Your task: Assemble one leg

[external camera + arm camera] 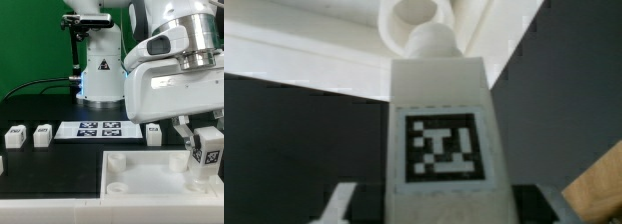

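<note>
My gripper is shut on a white leg, which it holds over the right end of the large flat white board at the front of the exterior view. In the wrist view the leg fills the middle, tag facing the camera, between my fingers. Its narrow tip points at a round corner socket of the board. I cannot tell whether the tip touches the socket. Three more legs stand in a row behind the board.
The marker board lies between the loose legs on the black table. The arm's white base stands behind it. A tan surface shows at the edge of the wrist view.
</note>
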Robot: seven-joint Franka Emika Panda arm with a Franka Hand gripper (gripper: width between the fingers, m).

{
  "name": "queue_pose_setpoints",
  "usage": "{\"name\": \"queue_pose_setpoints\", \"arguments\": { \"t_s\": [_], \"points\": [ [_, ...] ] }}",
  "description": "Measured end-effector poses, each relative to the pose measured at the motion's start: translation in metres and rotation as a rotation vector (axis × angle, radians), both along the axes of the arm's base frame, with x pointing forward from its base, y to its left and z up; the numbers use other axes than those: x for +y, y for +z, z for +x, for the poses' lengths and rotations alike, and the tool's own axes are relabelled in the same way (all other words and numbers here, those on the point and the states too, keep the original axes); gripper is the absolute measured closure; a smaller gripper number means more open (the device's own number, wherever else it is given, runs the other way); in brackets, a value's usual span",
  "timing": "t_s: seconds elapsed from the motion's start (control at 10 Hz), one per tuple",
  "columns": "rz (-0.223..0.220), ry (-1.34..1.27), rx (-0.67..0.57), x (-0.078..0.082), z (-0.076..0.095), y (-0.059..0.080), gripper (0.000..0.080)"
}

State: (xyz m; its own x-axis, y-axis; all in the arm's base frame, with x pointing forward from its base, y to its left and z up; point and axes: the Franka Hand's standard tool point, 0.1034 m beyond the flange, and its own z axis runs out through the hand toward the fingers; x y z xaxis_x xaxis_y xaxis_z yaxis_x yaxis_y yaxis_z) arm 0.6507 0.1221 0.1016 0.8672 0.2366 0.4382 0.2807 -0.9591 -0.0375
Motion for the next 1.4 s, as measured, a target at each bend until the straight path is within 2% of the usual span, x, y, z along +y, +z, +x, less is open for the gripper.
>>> {"name": "queue_pose_setpoints", "arguments": {
  "t_s": [0.1, 0.5, 1.4],
  "points": [
    [0.000, -0.005, -0.040, -0.002, 0.002, 0.001, 0.0506],
    [0.000, -0.005, -0.041, -0.002, 0.000, -0.005, 0.0506],
    [-0.002, -0.016, -0.100, -0.006, -0.009, -0.005, 0.0506]
  ]
}}
